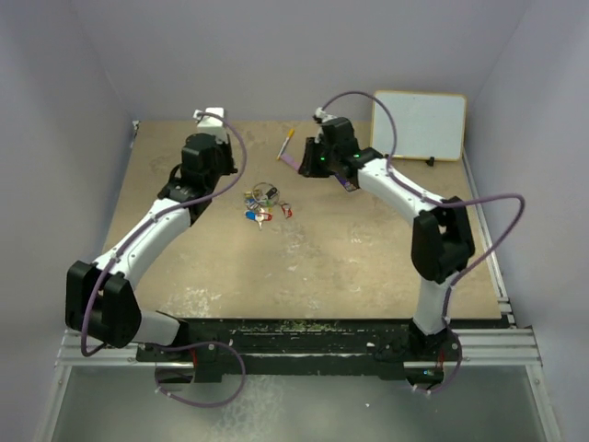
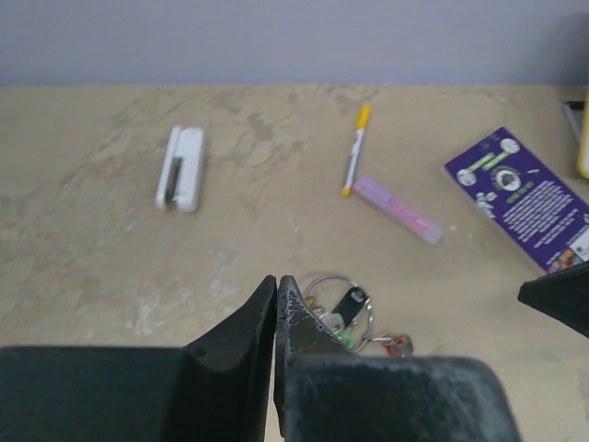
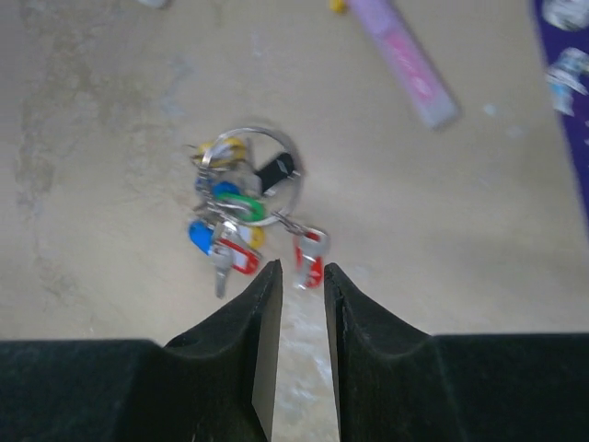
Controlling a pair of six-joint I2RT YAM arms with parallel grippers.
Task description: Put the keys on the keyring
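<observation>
several plastic-tagged keys (image 3: 241, 207) bunched at thin wire keyring (image 3: 250, 130), l gripper (image 2: 277, 281) clenched empty, r gripper (image 3: 294, 267) slightly parted

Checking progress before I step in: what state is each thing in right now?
left gripper: shut, holding nothing.
right gripper: slightly open, holding nothing.
keys: bunched together on the table, not gripped.
keyring: lying flat among the keys; unclear whether every key is threaded.
marker: lying flat.
purple card: lying flat, print up.
whiteboard: blank.
</observation>
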